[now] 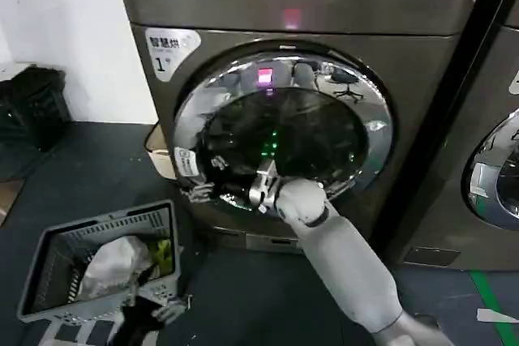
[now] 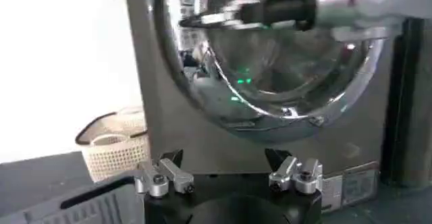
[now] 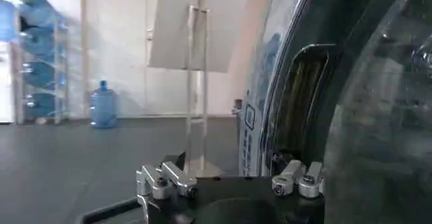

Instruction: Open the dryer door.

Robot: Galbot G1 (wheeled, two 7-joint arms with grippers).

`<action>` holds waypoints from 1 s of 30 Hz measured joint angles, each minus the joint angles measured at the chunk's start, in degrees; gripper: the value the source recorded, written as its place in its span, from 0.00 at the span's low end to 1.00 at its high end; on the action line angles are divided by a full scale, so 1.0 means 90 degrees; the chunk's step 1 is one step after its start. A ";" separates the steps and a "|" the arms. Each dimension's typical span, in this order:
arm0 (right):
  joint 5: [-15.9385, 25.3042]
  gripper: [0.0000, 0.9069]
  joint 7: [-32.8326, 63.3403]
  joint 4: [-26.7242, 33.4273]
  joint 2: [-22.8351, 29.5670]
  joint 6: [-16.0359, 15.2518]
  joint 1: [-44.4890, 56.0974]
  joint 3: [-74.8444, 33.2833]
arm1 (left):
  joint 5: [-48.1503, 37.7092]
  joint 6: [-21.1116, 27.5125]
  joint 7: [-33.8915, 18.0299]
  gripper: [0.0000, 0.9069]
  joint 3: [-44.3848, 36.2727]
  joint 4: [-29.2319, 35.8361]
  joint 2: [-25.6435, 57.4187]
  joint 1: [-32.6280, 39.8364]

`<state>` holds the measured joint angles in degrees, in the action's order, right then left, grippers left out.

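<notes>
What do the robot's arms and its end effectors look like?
The right arm is smooth, rounded and pale grey, with a dark ring near the wrist. Its end effector is black with silver metal parts. The left end effector has a black body, silver knuckles with bolts and black fingertips.

A smooth pale grey right arm (image 1: 345,261) with a dark joint ring carries a silver-and-black tool (image 1: 231,192).
</notes>
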<state>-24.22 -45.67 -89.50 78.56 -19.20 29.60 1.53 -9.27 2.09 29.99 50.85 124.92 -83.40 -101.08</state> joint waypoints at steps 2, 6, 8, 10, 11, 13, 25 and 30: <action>-0.0020 1.00 -0.0302 -0.0069 -0.0050 -0.0008 0.0072 -0.0061 | -0.0415 0.0119 0.0292 1.00 0.0356 -0.0104 0.0070 0.0130; 0.0045 1.00 -0.0962 -0.0184 -0.0158 -0.0077 0.0239 -0.0198 | -0.0861 0.0302 0.0596 1.00 0.0908 -0.0256 0.0242 0.0374; 0.0086 1.00 -0.1331 -0.0267 -0.0225 -0.0175 0.0339 -0.0263 | -0.1132 0.0438 0.0578 1.00 0.1154 -0.0355 0.0374 0.0523; 0.0179 1.00 -0.1692 -0.0361 -0.0292 -0.0206 0.0436 -0.0332 | -0.1363 0.0518 0.0577 1.00 0.1373 -0.0464 0.0498 0.0642; 0.0227 1.00 -0.1845 -0.0408 -0.0317 -0.0208 0.0479 -0.0359 | -0.1514 0.0611 0.0520 1.00 0.1473 -0.0513 0.0580 0.0684; 0.0265 1.00 -0.2137 -0.0520 -0.0394 -0.0215 0.0604 -0.0452 | -0.1777 0.0719 0.0431 1.00 0.1567 -0.0576 0.0744 0.0773; 0.0383 1.00 -0.3556 -0.1492 -0.1003 -0.0080 0.1662 -0.1154 | -0.2200 0.0695 0.0262 1.00 0.1269 -0.1031 0.1575 0.1462; 0.0351 1.00 -0.3960 -0.1842 -0.1265 -0.0002 0.2014 -0.1495 | -0.2175 0.0673 0.0289 1.00 0.1011 -0.1052 0.1671 0.1588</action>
<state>-21.06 -81.32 -106.08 67.17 -19.22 47.73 -11.93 -28.84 8.15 32.60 59.95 115.45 -68.36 -86.79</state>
